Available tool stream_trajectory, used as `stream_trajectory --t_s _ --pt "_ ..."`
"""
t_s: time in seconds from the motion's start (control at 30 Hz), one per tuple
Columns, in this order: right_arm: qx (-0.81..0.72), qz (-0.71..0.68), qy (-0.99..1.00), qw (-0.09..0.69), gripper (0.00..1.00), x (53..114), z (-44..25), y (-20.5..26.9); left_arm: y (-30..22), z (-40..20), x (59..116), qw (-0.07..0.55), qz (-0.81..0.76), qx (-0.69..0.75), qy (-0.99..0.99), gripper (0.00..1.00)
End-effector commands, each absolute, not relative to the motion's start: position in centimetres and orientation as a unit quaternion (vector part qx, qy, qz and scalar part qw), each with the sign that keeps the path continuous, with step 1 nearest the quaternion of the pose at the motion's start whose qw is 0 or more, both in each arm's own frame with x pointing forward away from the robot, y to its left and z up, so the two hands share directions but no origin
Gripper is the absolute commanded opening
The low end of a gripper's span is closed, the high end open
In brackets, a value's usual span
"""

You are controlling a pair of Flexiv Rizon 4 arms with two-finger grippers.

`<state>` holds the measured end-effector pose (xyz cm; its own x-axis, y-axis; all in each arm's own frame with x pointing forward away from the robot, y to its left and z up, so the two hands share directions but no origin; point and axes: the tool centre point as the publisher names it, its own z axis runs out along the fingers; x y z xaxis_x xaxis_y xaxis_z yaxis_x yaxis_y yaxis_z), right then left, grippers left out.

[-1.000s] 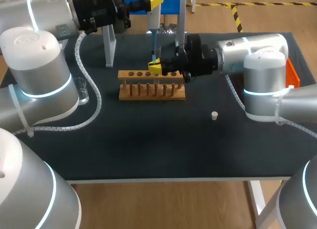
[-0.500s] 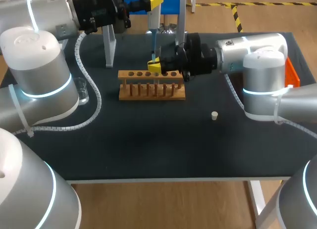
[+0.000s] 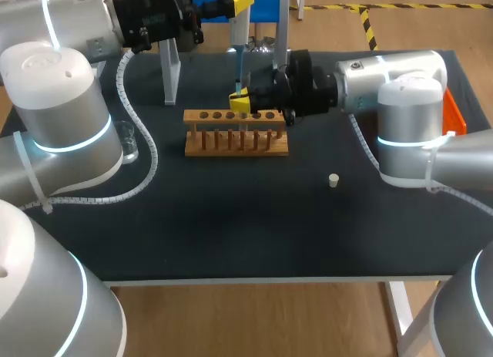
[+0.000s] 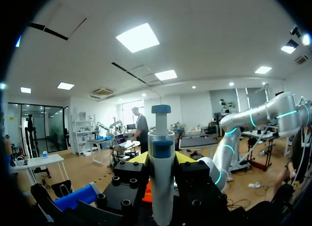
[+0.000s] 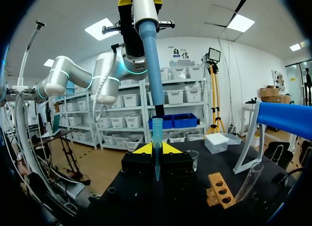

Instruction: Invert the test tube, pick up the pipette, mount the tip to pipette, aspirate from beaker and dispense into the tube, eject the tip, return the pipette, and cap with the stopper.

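Note:
My left gripper point(image 3: 240, 1) point(image 4: 161, 158) is shut on the white-and-blue pipette point(image 3: 237, 41) point(image 4: 161, 177), holding it upright above the rack, shaft pointing down. My right gripper point(image 3: 240, 102) point(image 5: 157, 149) is shut on a blue pipette tip point(image 5: 157, 155), held upright right under the pipette's shaft point(image 5: 148, 55). The nozzle meets the tip's mouth. A glass test tube point(image 5: 248, 181) leans in the wooden rack point(image 3: 235, 133) point(image 5: 222, 189). The beaker point(image 3: 127, 141) point(image 5: 194, 158) stands at the left. A small white stopper point(image 3: 333, 180) lies right of the rack.
The pipette stand point(image 3: 169, 72) point(image 5: 253, 145), white legs with a blue top bar, stands behind the rack. An orange box point(image 3: 454, 118) sits at the table's right edge. The front half of the dark table point(image 3: 231, 234) is bare.
My right gripper with the tip has shifted very slightly sideways. The left arm has kept still.

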<state>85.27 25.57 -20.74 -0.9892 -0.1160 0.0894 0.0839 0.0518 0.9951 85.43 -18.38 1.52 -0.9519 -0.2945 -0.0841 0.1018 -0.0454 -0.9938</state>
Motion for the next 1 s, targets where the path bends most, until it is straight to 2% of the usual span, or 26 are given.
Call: stream_trajectory --t_s 0.03,1.0 --pt "0.012 -0.688 -0.722 0.072 0.0 85.4 -20.69 25.68 -18.34 1.51 85.43 0.138 -0.72 -0.071 0.676 0.0" --pt "0.015 -0.693 -0.719 0.059 0.0 85.58 -20.17 25.68 -18.34 1.51 85.43 0.138 -0.72 -0.071 0.676 0.0"
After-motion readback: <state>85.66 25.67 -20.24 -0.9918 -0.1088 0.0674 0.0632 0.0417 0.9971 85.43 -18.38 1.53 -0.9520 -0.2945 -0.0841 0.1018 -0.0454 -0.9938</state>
